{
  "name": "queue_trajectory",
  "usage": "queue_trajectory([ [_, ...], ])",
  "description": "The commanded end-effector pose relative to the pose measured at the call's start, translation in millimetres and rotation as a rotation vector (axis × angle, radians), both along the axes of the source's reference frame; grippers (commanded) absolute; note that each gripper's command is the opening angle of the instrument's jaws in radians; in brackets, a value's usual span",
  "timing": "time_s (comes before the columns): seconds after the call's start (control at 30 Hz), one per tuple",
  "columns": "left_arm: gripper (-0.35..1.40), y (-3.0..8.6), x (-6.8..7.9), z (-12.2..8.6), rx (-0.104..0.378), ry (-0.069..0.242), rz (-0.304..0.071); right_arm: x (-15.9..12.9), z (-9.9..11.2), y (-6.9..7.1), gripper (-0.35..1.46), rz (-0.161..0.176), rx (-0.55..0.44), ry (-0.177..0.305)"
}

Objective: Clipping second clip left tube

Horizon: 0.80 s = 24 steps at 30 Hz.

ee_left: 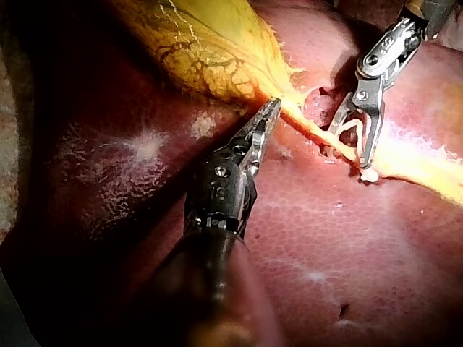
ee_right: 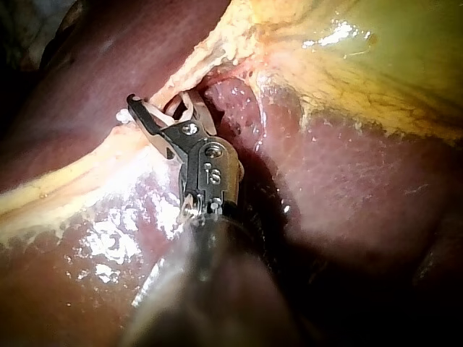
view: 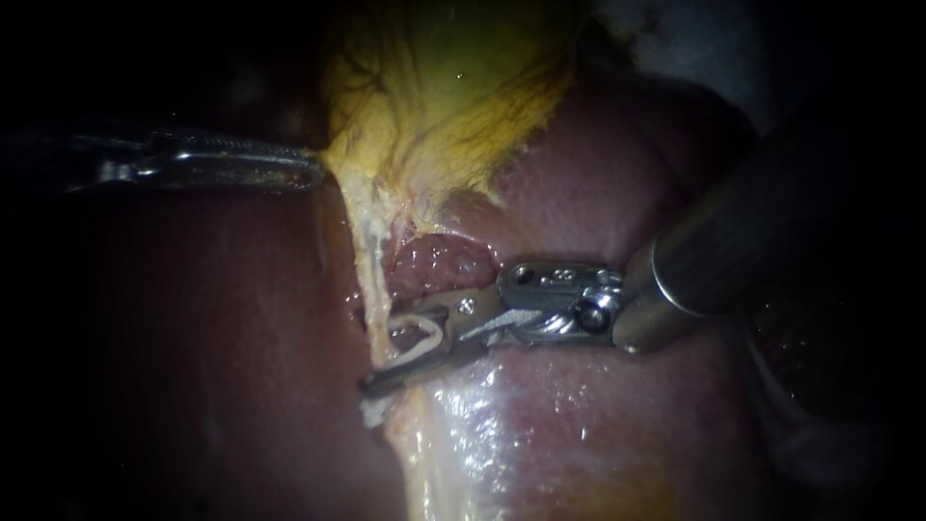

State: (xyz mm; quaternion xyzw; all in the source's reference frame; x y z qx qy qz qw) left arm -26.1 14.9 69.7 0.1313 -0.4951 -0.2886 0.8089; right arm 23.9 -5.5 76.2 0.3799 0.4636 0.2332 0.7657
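A pale tube runs down from the yellow-green gallbladder over the dark red liver. My right instrument comes in from the right. Its jaws stand apart on either side of the tube and hold a white clip between them. The left wrist view shows the same clip looped round the tube inside my right instrument. My left instrument is shut on the gallbladder's edge, above the clip; its tip pinches the tissue where the gallbladder narrows.
A small white lump lies on the tube just beyond the lower jaw's tip; I cannot tell what it is. Wet pale fatty tissue runs on below. In the right wrist view, the liver lies beside my right instrument.
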Motion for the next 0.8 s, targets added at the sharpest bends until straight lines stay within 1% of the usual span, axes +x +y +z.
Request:
queue_trajectory([
  [0.03,-0.35,0.0,0.0,0.0,0.000,0.000,0.000,0.0,0.0,0.0,0.50,0.000,0.000,0.000],
  [0.17,-0.35,0.0,0.0,0.0,0.000,0.000,0.000,-0.5,-0.3,0.1,0.50,-0.003,0.002,0.002],
  [0.33,-0.35,0.0,0.1,0.0,0.000,0.000,0.000,-1.8,-0.8,0.4,0.51,-0.010,0.006,0.007],
  [0.43,-0.35,0.0,0.1,0.0,0.000,0.000,0.000,-2.7,-1.2,0.8,0.51,-0.016,0.011,0.011],
  [0.63,-0.35,0.0,0.1,0.0,0.000,0.000,0.000,-4.6,-2.3,1.6,0.52,-0.010,0.014,0.012],
  [0.8,-0.35,0.0,0.1,0.0,0.000,0.000,0.000,-6.1,-3.3,2.3,0.52,-0.014,0.021,0.016],
])
